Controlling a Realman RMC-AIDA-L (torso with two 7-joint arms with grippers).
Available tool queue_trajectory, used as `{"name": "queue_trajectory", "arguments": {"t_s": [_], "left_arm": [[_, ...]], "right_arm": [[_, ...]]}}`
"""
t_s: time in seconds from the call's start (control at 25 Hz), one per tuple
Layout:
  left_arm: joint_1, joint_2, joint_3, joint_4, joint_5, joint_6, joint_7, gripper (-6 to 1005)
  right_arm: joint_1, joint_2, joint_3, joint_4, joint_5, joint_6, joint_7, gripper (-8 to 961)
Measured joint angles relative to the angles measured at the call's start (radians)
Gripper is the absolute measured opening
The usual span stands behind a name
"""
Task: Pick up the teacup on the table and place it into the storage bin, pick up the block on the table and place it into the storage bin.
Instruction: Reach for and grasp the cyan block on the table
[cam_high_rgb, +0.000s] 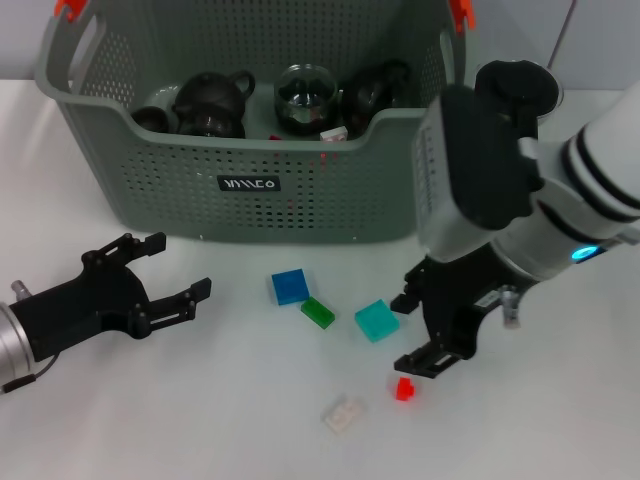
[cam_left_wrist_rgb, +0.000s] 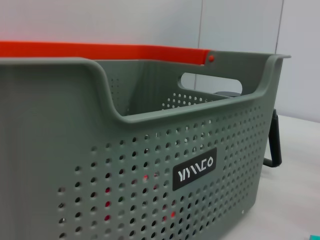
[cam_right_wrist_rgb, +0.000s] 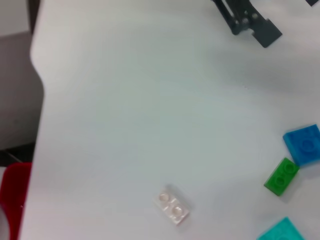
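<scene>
Table (cam_high_rgb: 200, 430): white, bearing all items listed.

Clear block (cam_high_rgb: 342, 412): nearest item, lying flat near the front edge; also seen in the right wrist view (cam_right_wrist_rgb: 172, 206), well apart from the others.

Small red block (cam_high_rgb: 404, 389): just right of and slightly beyond the clear one; located directly beneath the tips of the right gripper (cam_high_rgb: 425, 330); contact cannot be told.

Right gripper: held low over the table at the right, fingers spread and pointing down, nothing grasped.

Left gripper (cam_high_rgb: 175, 275): laid low at the near left, fingers released and parted, nothing between them; directed towards the blocks.

Cyan block (cam_high_rgb: 376, 320): mid-table, just left of the right gripper; green block (cam_high_rgb: 318, 312): to its left; blue block (cam_high_rgb: 290, 286): just beyond the green one, nearly touching it.

Storage bin (cam_high_rgb: 150, 185): grey-green perforated basket at the far side, orange clips on the handles, black label on the near wall; also filling the left wrist view (cam_left_wrist_rgb: 150, 150).

Contents of the bin: dark teapot (cam_high_rgb: 212, 102) at left; round glass vessel (cam_high_rgb: 306, 98) at centre; another dark vessel (cam_high_rgb: 375, 92) at right; a teacup cannot be told apart among them.
</scene>
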Motion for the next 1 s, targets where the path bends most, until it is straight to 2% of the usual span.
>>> {"name": "queue_trajectory", "arguments": {"t_s": [0.48,1.0], "left_arm": [[-0.005,-0.005,0.003,0.006,0.003,-0.006,0.0,890],[-0.002,-0.011,0.012,0.014,0.004,-0.033,0.0,890]], "right_arm": [[0.068,0.002,-0.044,0.284,0.039,0.28,-0.025,698],[0.082,0.007,-0.131,0.381,0.091,0.468,-0.044,699]]}}
